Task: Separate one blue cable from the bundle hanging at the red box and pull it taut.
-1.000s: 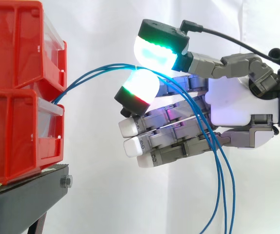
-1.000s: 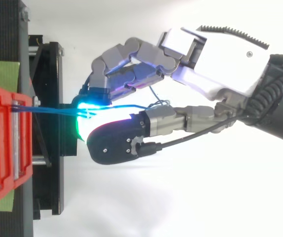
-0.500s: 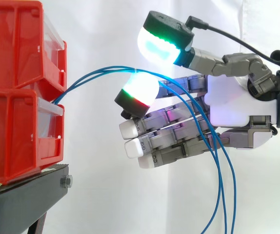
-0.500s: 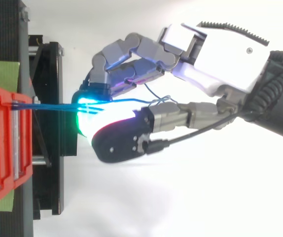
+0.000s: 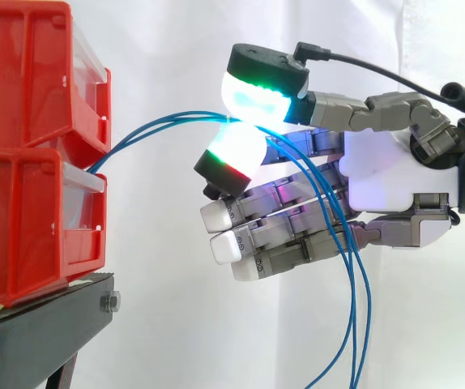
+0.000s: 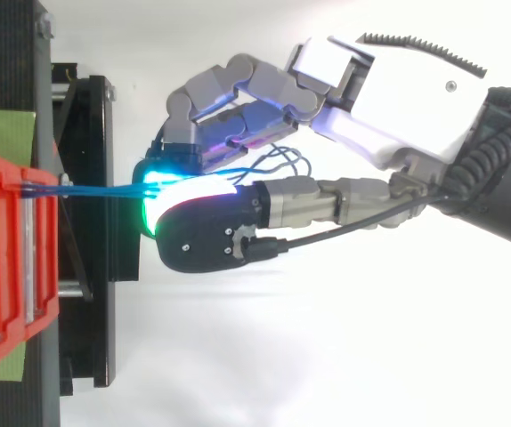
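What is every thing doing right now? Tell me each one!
hand, shut, its glowing pads pinching the blue cables.
blue cables, slack, arching from the red bins to the pads, then hanging down.
red bins, stacked upright on the black stand.
black stand, standing, carrying the bins.

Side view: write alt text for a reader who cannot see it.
The robot hand, coming in from the right, pinches blue cables between its glowing fingers. The cables arc from stacked red bins on the left, then hang down past the palm.
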